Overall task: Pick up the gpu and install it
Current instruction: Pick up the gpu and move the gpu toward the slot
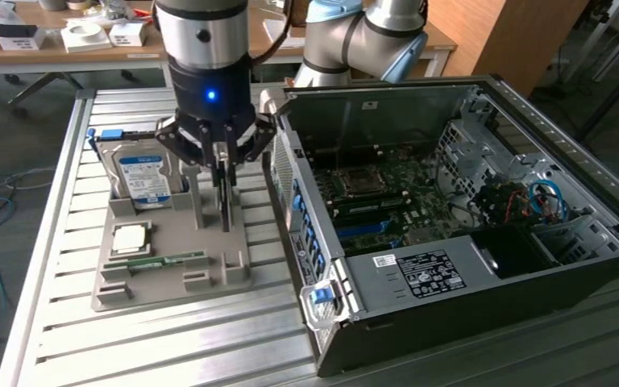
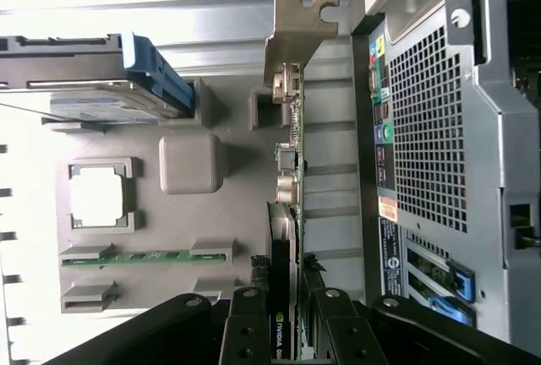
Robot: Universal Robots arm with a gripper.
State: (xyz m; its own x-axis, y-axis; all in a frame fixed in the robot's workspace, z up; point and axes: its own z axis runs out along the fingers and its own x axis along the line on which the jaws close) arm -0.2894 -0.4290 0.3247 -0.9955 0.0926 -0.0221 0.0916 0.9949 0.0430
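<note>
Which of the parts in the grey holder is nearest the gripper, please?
The gpu: the thin card on edge directly under the gripper; the hard drive, processor chip and memory stick sit farther off.

Silver-and-black cylindrical robot arm [image 1: 204, 36] points straight down, blue wrist light lit, black linkage-fingered gripper [image 1: 222, 165] pinched partway closed on the upright thin black gpu card [image 1: 225, 205], fingers [image 2: 245, 335] flanking both faces.
</note>
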